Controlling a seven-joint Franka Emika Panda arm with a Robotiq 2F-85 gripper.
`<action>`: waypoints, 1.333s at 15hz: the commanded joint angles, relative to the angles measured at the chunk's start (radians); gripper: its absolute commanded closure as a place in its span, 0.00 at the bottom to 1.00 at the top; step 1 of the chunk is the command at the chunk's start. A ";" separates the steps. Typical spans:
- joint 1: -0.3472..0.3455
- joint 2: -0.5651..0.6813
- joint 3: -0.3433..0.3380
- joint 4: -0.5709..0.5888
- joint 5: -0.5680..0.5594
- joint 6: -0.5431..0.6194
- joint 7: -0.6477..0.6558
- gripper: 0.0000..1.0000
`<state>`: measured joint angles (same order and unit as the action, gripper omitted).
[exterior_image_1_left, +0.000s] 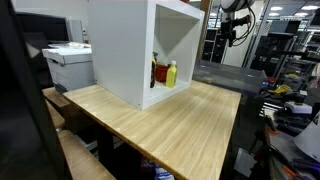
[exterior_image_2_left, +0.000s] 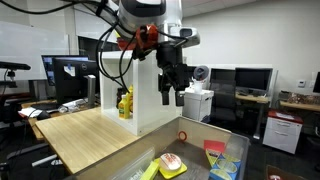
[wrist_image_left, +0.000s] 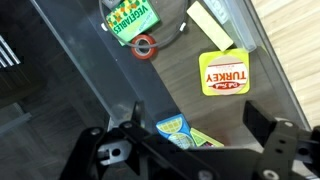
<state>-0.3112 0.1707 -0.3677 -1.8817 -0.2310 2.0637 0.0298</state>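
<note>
End effector (wrist_image_left: 193, 113) hangs wide open (empty) above turkey pack (wrist_image_left: 224, 74).

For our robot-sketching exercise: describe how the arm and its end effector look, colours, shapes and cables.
The arm has rounded white links, with black cables looping beside it. An orange-red part sits near the wrist. The end effector is black, with two blocky fingers.
</note>
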 joint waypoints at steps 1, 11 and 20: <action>-0.016 0.012 0.012 0.010 -0.028 0.025 -0.073 0.00; -0.021 0.014 0.019 -0.001 -0.031 0.071 -0.204 0.00; -0.037 0.017 0.037 0.004 0.042 0.038 -0.315 0.00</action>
<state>-0.3219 0.1849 -0.3506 -1.8814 -0.2329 2.1181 -0.2135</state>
